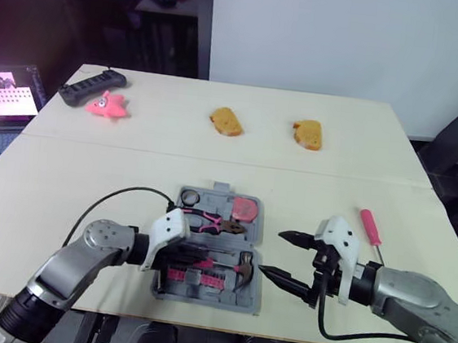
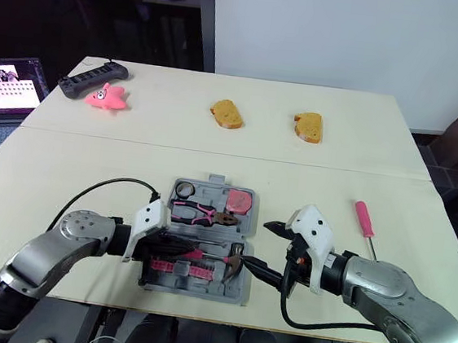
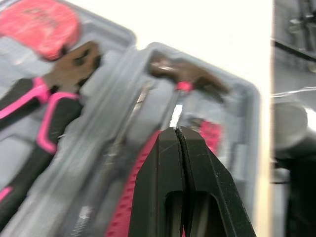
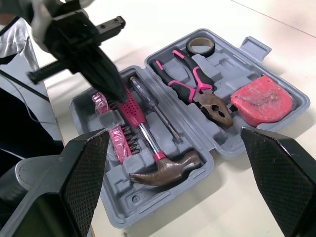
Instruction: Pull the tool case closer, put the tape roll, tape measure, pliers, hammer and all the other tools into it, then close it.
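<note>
Near the front edge of the surface [image 1: 62,203], the open tool case [image 1: 207,303] is holding the hammer [image 4: 163,168], pliers [image 4: 197,91], tape measure [image 4: 259,98] and tape roll [image 4: 201,46]. The left gripper [image 3: 177,129] is hovering over the hammer's handle, fingers pressed together. The right gripper [image 1: 272,251] is waiting just beside the case, fingers wide. A pink screwdriver [image 1: 370,226] is lying farther right.

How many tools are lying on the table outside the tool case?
1. The pink screwdriver lies on the table, to the right of the right gripper, apart from the tool case. Something small may be hidden beside the case.
</note>
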